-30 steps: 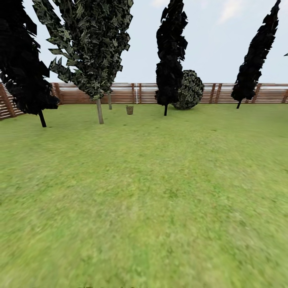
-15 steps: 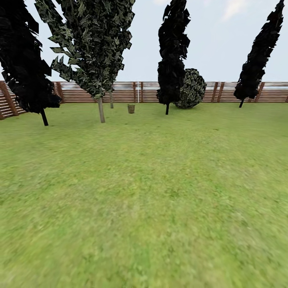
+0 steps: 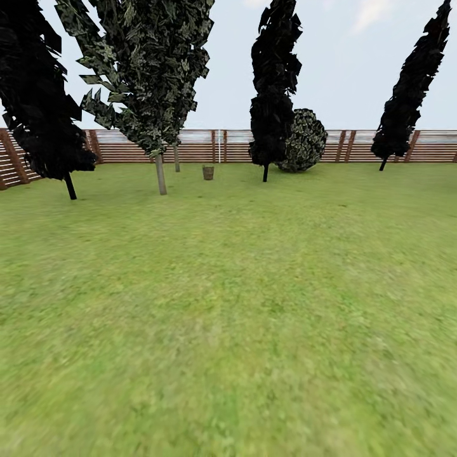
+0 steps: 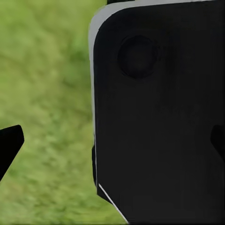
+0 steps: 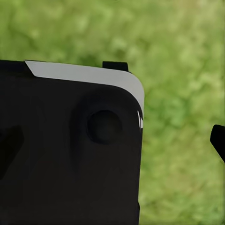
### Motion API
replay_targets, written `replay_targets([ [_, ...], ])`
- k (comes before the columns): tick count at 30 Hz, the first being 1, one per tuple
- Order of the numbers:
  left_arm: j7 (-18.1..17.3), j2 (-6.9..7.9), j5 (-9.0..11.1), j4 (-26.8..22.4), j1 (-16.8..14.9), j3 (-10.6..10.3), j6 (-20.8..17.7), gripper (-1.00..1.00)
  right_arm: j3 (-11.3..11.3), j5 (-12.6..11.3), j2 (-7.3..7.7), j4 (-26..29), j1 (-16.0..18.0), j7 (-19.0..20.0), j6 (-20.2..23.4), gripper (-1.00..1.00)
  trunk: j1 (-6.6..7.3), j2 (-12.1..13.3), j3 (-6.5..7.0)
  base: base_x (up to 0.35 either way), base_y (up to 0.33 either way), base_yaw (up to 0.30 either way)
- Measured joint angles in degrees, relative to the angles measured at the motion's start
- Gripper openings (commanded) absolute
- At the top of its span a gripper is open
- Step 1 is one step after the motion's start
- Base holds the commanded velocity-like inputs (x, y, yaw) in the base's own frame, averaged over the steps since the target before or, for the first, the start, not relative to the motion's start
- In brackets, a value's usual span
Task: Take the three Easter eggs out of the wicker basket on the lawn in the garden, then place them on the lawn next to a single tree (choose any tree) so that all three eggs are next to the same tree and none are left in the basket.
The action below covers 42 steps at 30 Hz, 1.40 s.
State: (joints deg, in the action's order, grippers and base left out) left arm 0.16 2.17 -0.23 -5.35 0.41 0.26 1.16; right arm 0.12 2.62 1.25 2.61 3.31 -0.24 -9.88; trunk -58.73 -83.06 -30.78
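The view slid slightly a second ago, then settled — the base seems paused. The wicker basket (image 3: 208,172) sits far off, upper centre-left, right of the grey-trunked trees (image 3: 160,174) — a long drive remains. Jaw spread: cannot tell.

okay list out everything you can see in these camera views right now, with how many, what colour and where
wicker basket: one, brown, far off on the grass before the fence; contents too small to tell.
trees: two, grey-brown trunks, dark foliage blotched pale green, just left of the basket.
near-black trees: three; far left, right of the basket, and far right.
round bush: one, dark with pale blotches, by the fence behind the middle black tree.
fence: one, brown horizontal slats, across the back.
lawn: one, mottled green, the whole foreground.
sky: pale blue-grey, above the fence.
robot body panels: black, white-edged, over grass in both wrist views.
gripper fingertips: black tips at the wrist views' edges.
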Motion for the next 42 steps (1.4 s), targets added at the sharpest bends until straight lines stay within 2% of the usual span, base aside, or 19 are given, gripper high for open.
replay_targets([
  [6,-0.01,0.06,0.06,0.33,0.0,0.14,-0.01,1.0,0.06,0.27,-0.03,0.01,-0.01,0.08,-0.07,1.0,0.0,0.0,0.0,0.0,0.0,0.018],
  [17,-0.02,0.01,0.07,0.34,0.0,0.14,-0.01,1.0,0.07,0.15,-0.15,0.01,0.0,-0.09,-0.02,1.0,0.0,0.0,-0.06,0.0,0.0,0.2],
  [34,-0.01,-0.06,0.07,0.43,0.0,0.14,-0.01,1.0,0.14,0.09,-0.21,-0.01,-0.02,-0.08,0.03,1.0,0.0,0.0,-1.51,0.0,0.0,0.124],
  [42,-0.03,-0.06,0.07,0.43,0.0,0.14,-0.01,1.0,0.15,0.09,-0.14,-0.01,-0.04,-0.08,0.03,1.0,0.0,0.0,-1.62,0.014,0.0,0.013],
])
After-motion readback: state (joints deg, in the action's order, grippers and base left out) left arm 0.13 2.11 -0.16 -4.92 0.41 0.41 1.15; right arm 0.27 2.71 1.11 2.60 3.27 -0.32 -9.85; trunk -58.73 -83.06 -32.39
